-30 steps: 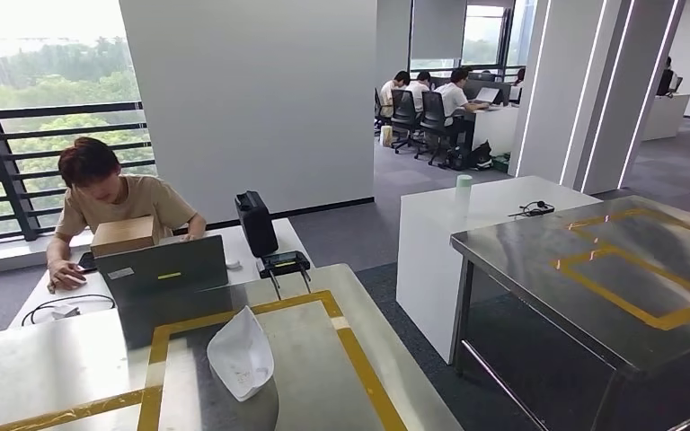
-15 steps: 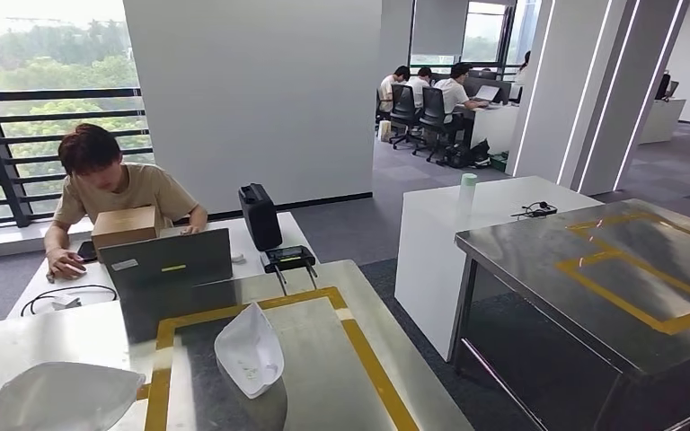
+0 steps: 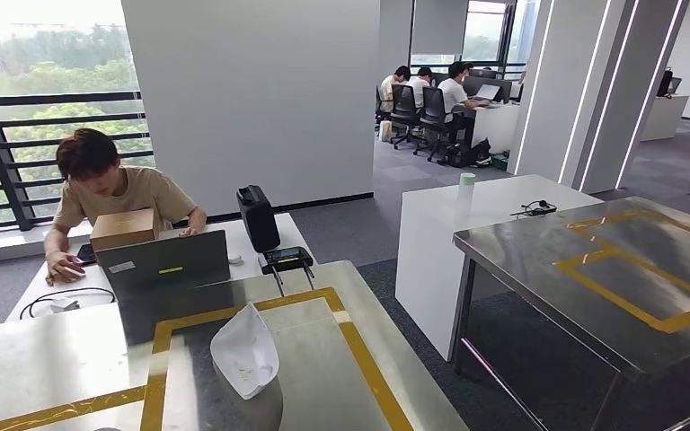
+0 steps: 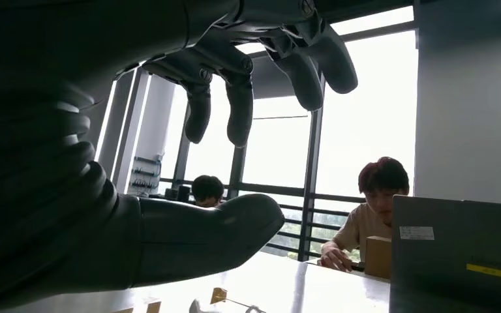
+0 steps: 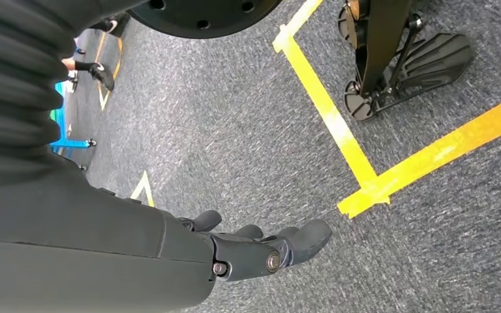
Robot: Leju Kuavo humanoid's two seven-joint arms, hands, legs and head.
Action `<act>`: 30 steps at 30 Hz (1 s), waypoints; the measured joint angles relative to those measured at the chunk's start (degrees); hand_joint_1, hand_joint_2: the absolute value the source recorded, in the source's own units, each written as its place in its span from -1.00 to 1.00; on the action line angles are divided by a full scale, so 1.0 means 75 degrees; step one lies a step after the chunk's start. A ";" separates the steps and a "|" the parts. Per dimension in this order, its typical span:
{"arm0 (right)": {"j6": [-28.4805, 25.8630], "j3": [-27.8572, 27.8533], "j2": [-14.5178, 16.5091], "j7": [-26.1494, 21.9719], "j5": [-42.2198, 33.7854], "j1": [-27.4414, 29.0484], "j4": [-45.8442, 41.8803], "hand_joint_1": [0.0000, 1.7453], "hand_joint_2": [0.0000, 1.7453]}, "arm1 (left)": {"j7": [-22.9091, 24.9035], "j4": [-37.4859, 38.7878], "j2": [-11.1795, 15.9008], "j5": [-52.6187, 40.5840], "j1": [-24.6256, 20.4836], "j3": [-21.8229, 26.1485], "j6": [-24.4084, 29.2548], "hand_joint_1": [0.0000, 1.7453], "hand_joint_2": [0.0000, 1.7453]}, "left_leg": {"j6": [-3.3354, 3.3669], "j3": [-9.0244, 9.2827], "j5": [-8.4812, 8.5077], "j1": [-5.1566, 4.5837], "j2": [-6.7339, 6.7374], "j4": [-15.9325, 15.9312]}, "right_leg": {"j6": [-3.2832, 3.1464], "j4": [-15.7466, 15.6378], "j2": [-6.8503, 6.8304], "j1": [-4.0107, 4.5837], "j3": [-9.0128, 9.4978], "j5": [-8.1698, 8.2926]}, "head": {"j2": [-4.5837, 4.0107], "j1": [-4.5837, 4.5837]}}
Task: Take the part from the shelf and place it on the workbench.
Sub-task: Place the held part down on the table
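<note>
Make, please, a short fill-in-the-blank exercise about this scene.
1. The white part lies on the steel workbench inside a frame of ____ tape.
2. The left hand holds ____.
3. The right hand hangs above the grey ____.
4. A person sits behind a ____.

Missing words: yellow; nothing; carpet; laptop

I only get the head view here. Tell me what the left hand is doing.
Observer: The left hand is open over the workbench, thumb and fingers apart, with nothing between them.
Operator: Now report the right hand.
Observer: The right hand hangs over grey carpet marked with yellow tape. Its fingers are stretched out and it holds nothing.
</note>
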 joint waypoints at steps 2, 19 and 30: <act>-0.0016 0.0000 0.0011 0.0011 0.0000 0.0000 0.0000 -1.00 -1.00 | 0.0057 -0.0021 -0.0069 0.0233 -0.0004 0.0138 0.0000 -1.00 1.00 | -0.0004 0.0006 0.0003 0.0000 0.0000 -0.0008 | -0.0001 0.0000 0.0000 0.0000 0.0000 0.0000 | 0.0000 0.0000; -0.0055 -0.0002 0.0065 0.0106 -0.0018 0.0005 0.0000 -1.00 -1.00 | 0.0372 0.0353 -0.0335 0.1341 -0.0100 0.0791 0.0000 -1.00 -1.00 | -0.0015 0.0022 0.0009 0.0001 -0.0003 -0.0023 | -0.0009 0.0001 -0.0003 -0.0001 0.0010 -0.0005 | 0.0000 0.0001; -0.0082 -0.0002 0.0127 0.0024 -0.0012 0.0001 0.0000 -1.00 -1.00 | 0.0668 -0.0644 -0.0539 0.3026 0.0579 0.0195 0.0000 -1.00 -1.00 | 0.0066 0.0025 -0.0033 -0.0082 -0.0019 -0.0003 | 0.0075 -0.0011 -0.0008 -0.0086 0.0020 -0.0021 | 0.0000 0.0000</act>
